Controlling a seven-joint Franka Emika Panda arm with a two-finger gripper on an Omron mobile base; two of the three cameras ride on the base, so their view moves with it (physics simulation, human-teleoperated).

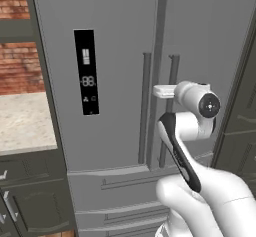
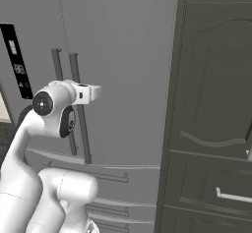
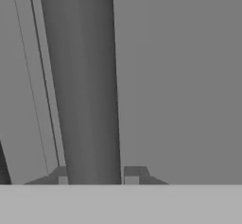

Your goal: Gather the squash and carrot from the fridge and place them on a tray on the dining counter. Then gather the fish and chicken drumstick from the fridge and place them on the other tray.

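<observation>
**Claw closed on the right fridge handle**

The gripper [image 3: 94, 176] sits at the fridge [image 1: 115, 41], its two fingertips [image 3: 60, 175] standing either side of the right door's handle [image 3: 87, 86]. The gap between them is narrow, just the width of the bar, and both tips lie against it, so the claw holds the handle.

In the left base view the hand reaches out from the arm [image 1: 185, 146] to that handle [image 1: 172, 76] at about mid height. The left door's handle [image 1: 145, 106] stands just beside it, untouched. The right base view shows the same: the hand meets the right handle [image 2: 78, 79], with the other bar to its left.

The right fridge door is slightly ajar; the left one is shut, and the drawers [image 1: 120, 201] below them too. The display [image 1: 86, 71] is on the left door. A dark cabinet [image 2: 216, 104] stands right of the fridge. The squash, carrot, fish and drumstick cannot be seen behind the doors.
</observation>
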